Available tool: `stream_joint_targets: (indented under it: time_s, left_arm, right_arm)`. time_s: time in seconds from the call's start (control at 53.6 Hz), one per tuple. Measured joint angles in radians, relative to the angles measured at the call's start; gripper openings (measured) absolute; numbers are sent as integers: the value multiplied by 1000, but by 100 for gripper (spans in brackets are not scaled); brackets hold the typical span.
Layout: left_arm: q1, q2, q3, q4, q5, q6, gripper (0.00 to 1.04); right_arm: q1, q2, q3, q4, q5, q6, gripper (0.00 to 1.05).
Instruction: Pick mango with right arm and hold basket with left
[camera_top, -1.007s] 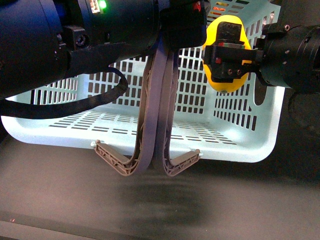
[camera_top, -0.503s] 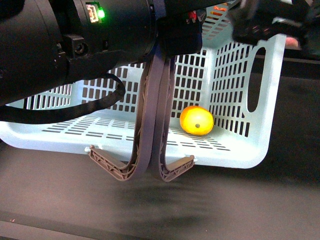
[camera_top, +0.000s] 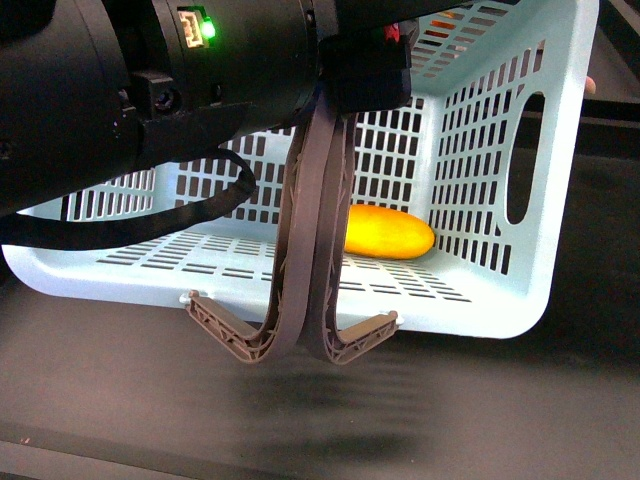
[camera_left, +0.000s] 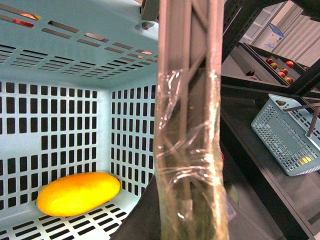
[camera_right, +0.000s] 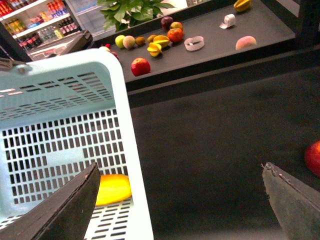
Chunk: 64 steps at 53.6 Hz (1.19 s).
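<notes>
The mango (camera_top: 390, 232) lies on its side on the floor of the pale blue basket (camera_top: 480, 310), near its right wall. My left gripper (camera_top: 340, 92), at the end of the bulky black arm with the green light (camera_top: 208, 30), is shut on the basket's two grey-brown handles (camera_top: 312, 250) and holds the basket up. The left wrist view shows the taped handle (camera_left: 187, 150) and the mango (camera_left: 78, 193) inside. My right gripper (camera_right: 185, 200) is open and empty, outside the basket (camera_right: 65, 130). The mango (camera_right: 114, 189) shows through the basket's open top. The right gripper is out of the front view.
A dark shelf (camera_right: 215, 55) behind holds several fruits, among them a red apple (camera_right: 141, 66). Another red fruit (camera_right: 314, 157) lies at the right edge. A second blue basket (camera_left: 290, 135) stands on a dark shelf. Dark surface lies below the held basket.
About two seconds ago my right gripper held the mango over the basket. It let go, the mango dropped in and rolled onto its side, and the right gripper left the front view.
</notes>
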Motion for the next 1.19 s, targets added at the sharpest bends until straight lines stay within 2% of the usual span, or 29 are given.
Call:
stream_joint_targets:
  time_s: [0.131,0.559,0.615,0.653,0.671,0.783,0.932,1.044,1.193]
  left_arm:
    - [0,0,0,0,0,0,9]
    - [0,0,0,0,0,1,9]
    - [0,0,0,0,0,0,9]
    - [0,0,0,0,0,-2,9]
    - [0,0,0,0,0,-1,9]
    - [0,0,0,0,0,-1,9]
    - [0,0,0,0,0,-1,9]
    - [0,0,0,0,0,-1,9]
    - [0,0,0,0,0,-1,9]
  right_arm:
    - [-9,-156,-39,-108,29,18,97]
    - [-12,-176,-38,-108,27,21,97]
    - [-50,-157,-97,83,-69,-103,85]
    - [-59,-166,-116,135,-79,-166,78]
    - [-61,-181,-116,137,-79,-217,72]
    - [-65,-244,-117,100,-83,-295,55]
    - [-65,-319,-117,27,-85,-328,30]
    - [-65,-386,-117,-36,-85,-337,3]
    - [-65,-446,-117,-96,-86,-343,2]
